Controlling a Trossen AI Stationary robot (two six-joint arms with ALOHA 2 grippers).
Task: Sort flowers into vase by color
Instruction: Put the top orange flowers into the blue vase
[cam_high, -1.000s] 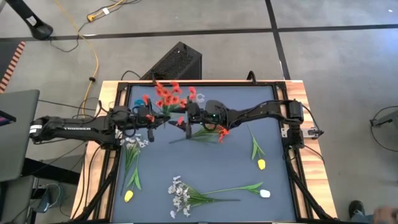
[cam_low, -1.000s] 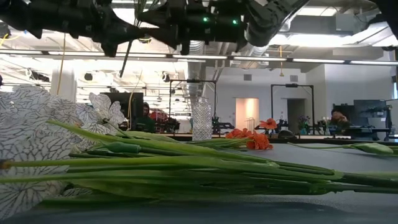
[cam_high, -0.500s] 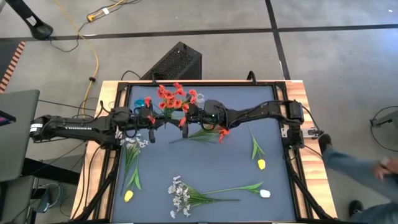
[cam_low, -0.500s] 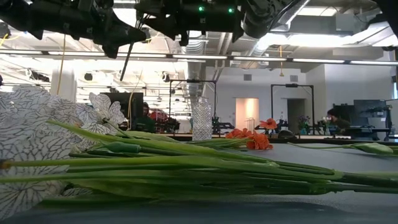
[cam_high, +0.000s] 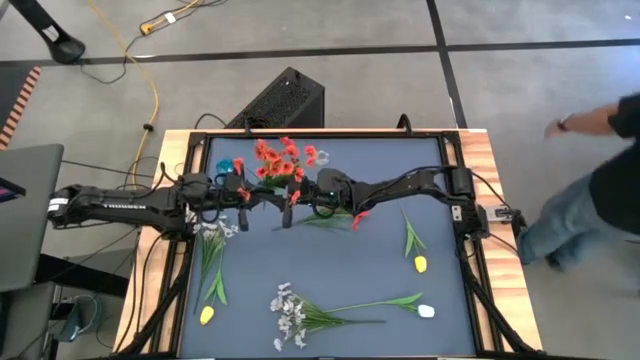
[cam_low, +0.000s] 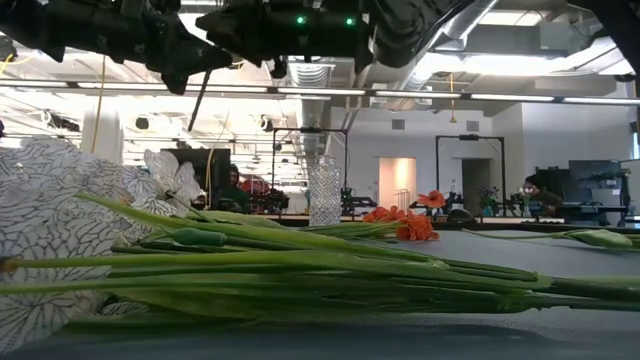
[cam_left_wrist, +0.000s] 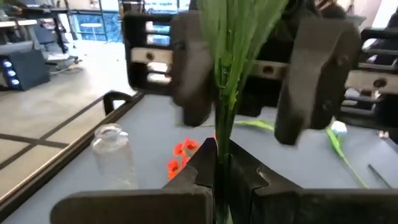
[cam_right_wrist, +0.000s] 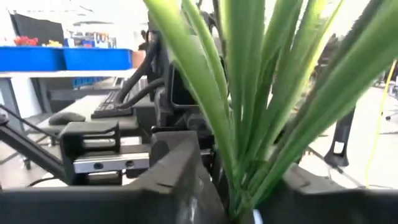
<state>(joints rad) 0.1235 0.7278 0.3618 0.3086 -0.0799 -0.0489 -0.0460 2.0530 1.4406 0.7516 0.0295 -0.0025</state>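
The left gripper (cam_left_wrist: 217, 171) is clamped on the green stem of the red-blossomed artificial flower (cam_high: 278, 160), and the right gripper (cam_high: 290, 207) has just slid in beside it and begun closing around that stem's leaves, so a handover looks underway. Beyond both, the clear glass vase (cam_left_wrist: 114, 154) stands near the dark tabletop (cam_high: 330, 270) rim; open room lies toward the white and yellow flowers (cam_high: 300, 315).

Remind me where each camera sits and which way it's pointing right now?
High: above the table, looking straight down; both arms, left pincer and right pincer at the red flower.
Low: table height, level across lying stems toward the vase; arms overhead.
Left wrist: past own shut fingers, toward the right pincer.
Right wrist: through leaves, toward the left arm; own fingers low.
Shared: both wrist views show the held flower's greenery.
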